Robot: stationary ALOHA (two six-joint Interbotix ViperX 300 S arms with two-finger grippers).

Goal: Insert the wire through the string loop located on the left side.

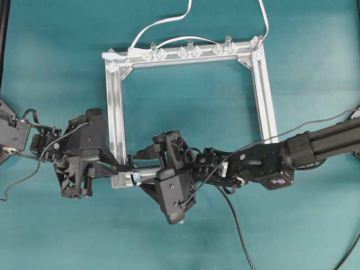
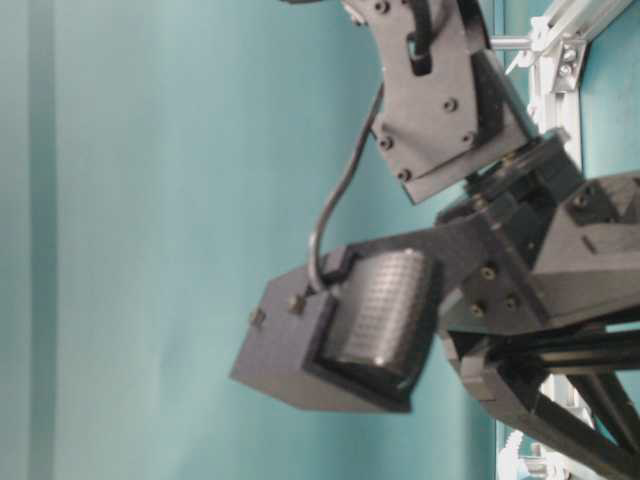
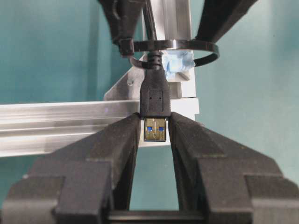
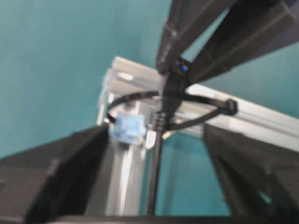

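Two black fingers (image 3: 117, 154) of the left gripper (image 3: 155, 133) fill the bottom of the left wrist view, and they're pinched on the plug of the wire (image 3: 155, 100), right at its metal tip with the blue insert. Plug body sticks out past the fingertips, and just beyond it the cable runs straight through the string loop (image 3: 187, 45), which looks like a thin black ring lying crosswise around it. Little pale blue tag (image 3: 180, 63) sits right behind the loop, on the corner of the silver frame (image 3: 56, 119).

Right wrist view shows the same thing from the other side, pretty blurry: the wire passes through the loop and up into the left gripper's fingers. Right gripper (image 4: 154, 154) has its fingers spread wide on either side of the cable, not touching it.

From overhead, both grippers meet at the frame's bottom-left corner, left gripper (image 1: 121, 167) just beside the right one (image 1: 147, 170). Farther back, white flat cables (image 1: 169, 22) and clear clips (image 1: 190, 50) sit on the frame's top rail.
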